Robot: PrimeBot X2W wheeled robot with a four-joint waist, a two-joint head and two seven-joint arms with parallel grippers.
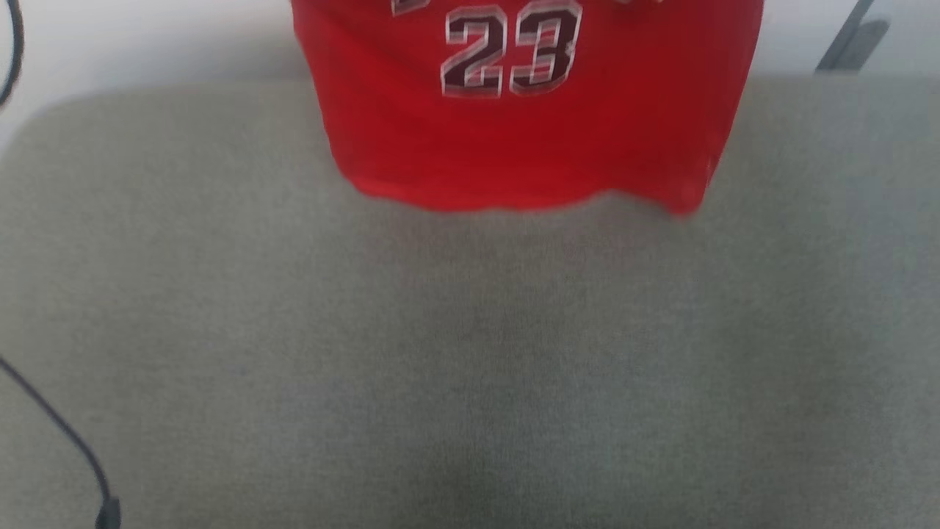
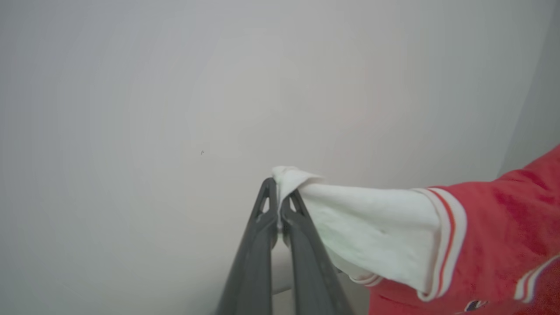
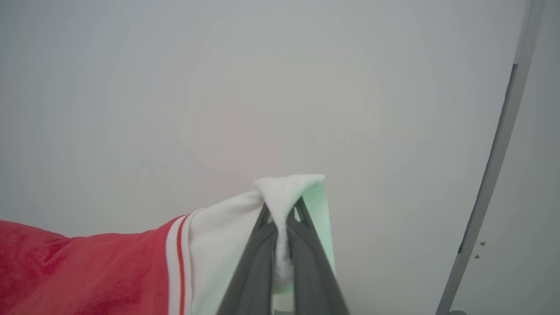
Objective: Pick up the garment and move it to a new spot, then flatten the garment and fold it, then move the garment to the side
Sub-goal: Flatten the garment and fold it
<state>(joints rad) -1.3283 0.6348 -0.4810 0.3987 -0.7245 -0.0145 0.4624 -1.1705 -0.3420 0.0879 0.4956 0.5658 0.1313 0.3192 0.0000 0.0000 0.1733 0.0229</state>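
The garment (image 1: 525, 139) hangs spread, hem low over the grey tabletop's (image 1: 470, 367) far side, a white sleeve clenched in the left fingers (image 2: 256, 249) and the right fingers (image 3: 256, 262); best lowered level, hem first, sleeves kept taut.

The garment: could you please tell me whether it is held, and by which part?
The garment is held by both white sleeves: the left gripper is shut on one sleeve's end, the right gripper on the other's.
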